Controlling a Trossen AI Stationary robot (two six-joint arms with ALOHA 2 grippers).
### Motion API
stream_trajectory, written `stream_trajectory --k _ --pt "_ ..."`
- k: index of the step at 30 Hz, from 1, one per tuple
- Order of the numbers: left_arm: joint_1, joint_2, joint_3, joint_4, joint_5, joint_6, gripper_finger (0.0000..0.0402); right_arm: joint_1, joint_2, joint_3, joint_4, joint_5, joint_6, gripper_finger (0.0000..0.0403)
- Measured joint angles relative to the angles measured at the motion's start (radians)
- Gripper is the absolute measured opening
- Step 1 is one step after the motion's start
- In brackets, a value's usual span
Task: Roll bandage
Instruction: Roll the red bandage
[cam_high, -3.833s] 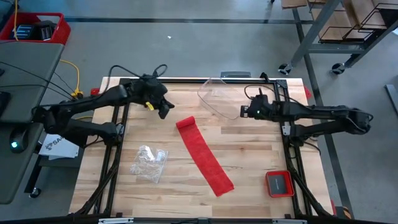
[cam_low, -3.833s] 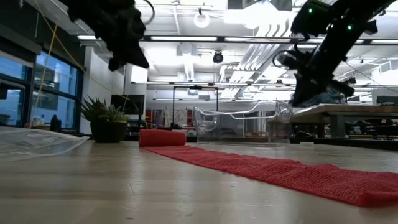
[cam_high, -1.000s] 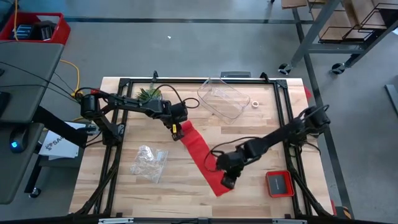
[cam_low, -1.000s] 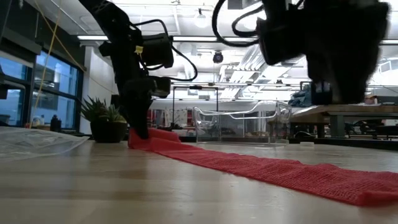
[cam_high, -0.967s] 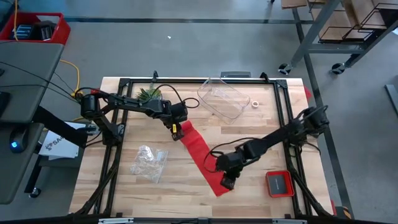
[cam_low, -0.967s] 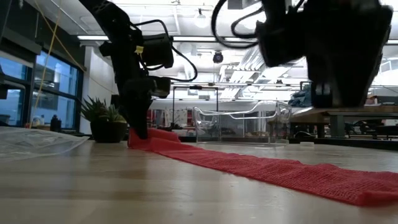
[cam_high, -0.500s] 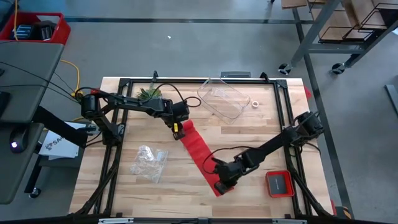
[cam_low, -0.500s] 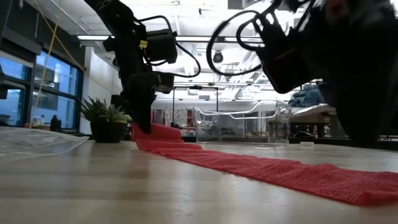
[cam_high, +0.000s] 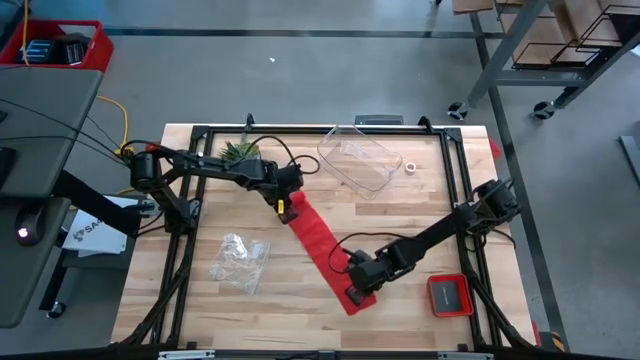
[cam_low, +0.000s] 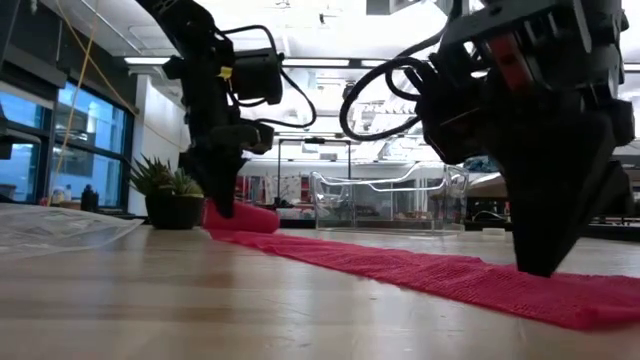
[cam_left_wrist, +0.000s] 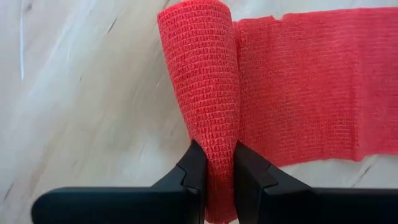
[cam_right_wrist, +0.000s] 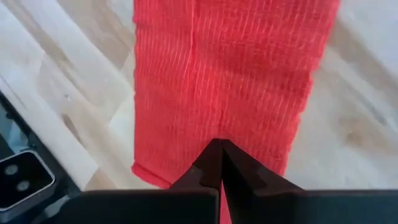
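The bandage (cam_high: 318, 248) lies flat on the worktop (cam_high: 420, 215), long axis diagonal; left claw (cam_left_wrist: 215, 180) pinches its rolled far end; right claw (cam_right_wrist: 221, 163), fingers together, presses its near end.

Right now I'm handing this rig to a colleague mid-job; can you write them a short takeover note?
Left pincer: shut on the rolled end of the bandage, near the table's middle.
Right pincer: shut, tips pressed down on the flat strip near its free end, beside the small red tray.
Done: only the first few turns are rolled at the left pincer's end.
Left: most of the strip lies flat on the wood; roll it up toward the pinned end.
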Motion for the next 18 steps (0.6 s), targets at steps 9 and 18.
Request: stream_trajectory --k 9,18 --pt "-0.029 -0.002 0.002 -0.076 0.002 -0.137 0.004 -0.008 -0.005 0.004 -0.118 0.002 -0.052 0.0" --pt "-0.149 -0.003 -0.029 -0.057 -0.083 -0.321 0.004 -0.07 -0.017 0.003 -0.189 -0.016 -0.165 0.0"
